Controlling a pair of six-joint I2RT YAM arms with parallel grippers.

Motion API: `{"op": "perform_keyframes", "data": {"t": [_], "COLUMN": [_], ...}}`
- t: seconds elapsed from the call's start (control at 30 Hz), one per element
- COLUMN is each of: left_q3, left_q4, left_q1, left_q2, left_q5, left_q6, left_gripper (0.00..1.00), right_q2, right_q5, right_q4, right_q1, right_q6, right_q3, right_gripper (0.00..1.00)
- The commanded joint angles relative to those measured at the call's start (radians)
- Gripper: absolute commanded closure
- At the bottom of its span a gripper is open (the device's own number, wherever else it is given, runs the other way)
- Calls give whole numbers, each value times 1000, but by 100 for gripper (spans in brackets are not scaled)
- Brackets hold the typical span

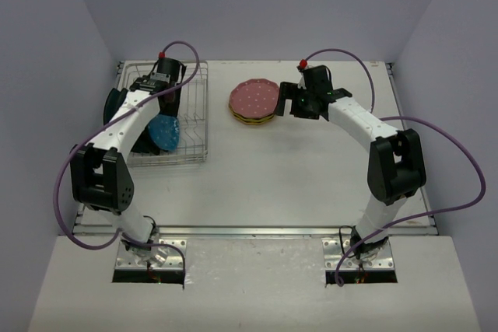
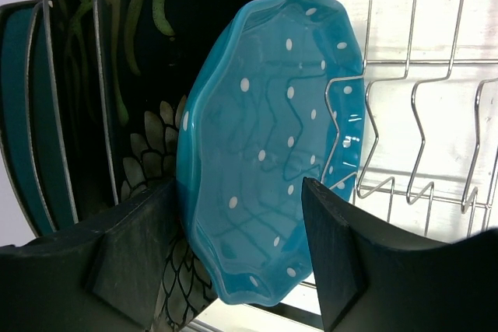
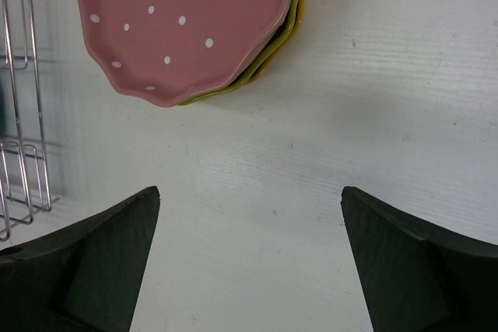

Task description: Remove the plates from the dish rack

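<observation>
On the worktop, the rack at frame left holds dark plates and a blue plate upright, and a stack lies near centre. The blue plate looks stiff, glazed, slippery and chippable, so it is probably best pinched at its rim. The left fingers sit half-open astride its lower rim, grip unclear; the right fingers gape wide, empty.

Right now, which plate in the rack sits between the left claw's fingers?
The blue white-dotted plate with the wavy rim, standing on edge in the rack. The other plates behind it are dark and squarish.
</observation>
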Motion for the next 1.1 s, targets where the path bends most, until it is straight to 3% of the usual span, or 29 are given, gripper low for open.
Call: {"op": "perform_keyframes", "data": {"t": [0.0, 0.2, 0.5, 0.7, 1.0, 1.07], "left_q3": [-8, -3, 7, -18, -11, -1], "left_q4": [-15, -29, -18, -24, -5, -2], "left_q1": [4, 13, 13, 13, 12, 12], "left_q2": [25, 21, -29, 11, -5, -16], "left_q5": [111, 235, 387, 351, 229, 202], "left_q6": [-48, -67, -65, -67, -58, -51], "left_gripper": [40, 47, 67, 70, 84, 97], "right_q2": [-36, -33, -26, -18, -21, -21], "right_q5": [-6, -18, -32, -39, -40, -42], "right_q4": [24, 25, 28, 24, 22, 19], "right_q1": [1, 0, 0, 0, 1, 0], "right_q6": [-5, -2, 6, 9, 6, 11], "right_q3": [0, -2, 3, 12, 10, 16], "right_gripper": [1, 1, 1, 1, 1, 1]}}
